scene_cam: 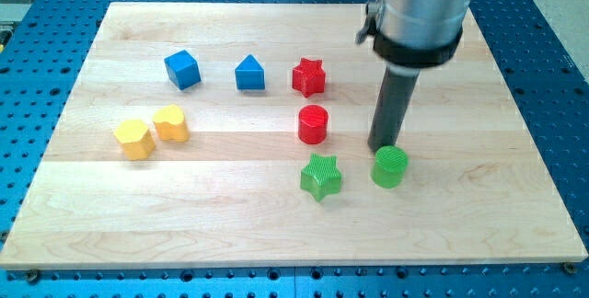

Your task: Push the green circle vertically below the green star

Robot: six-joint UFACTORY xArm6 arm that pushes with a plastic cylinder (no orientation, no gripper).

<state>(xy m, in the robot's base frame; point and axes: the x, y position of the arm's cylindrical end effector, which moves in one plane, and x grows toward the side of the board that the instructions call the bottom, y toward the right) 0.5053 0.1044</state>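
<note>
While my tip (383, 145) sits just above the green circle (389, 166) in the view, touching or nearly so, no claw exists on this rig: it's a bare rod, so nothing to open or close. Green star (320, 176) lies to the tip's lower left, w/ the circle beside it on the view's right, not below. Tip behind the circle's top edge suits a shove toward the view's bottom, then left under the star. Red cylinder (313, 124) is left of the tip, probably clear of that path.
</note>
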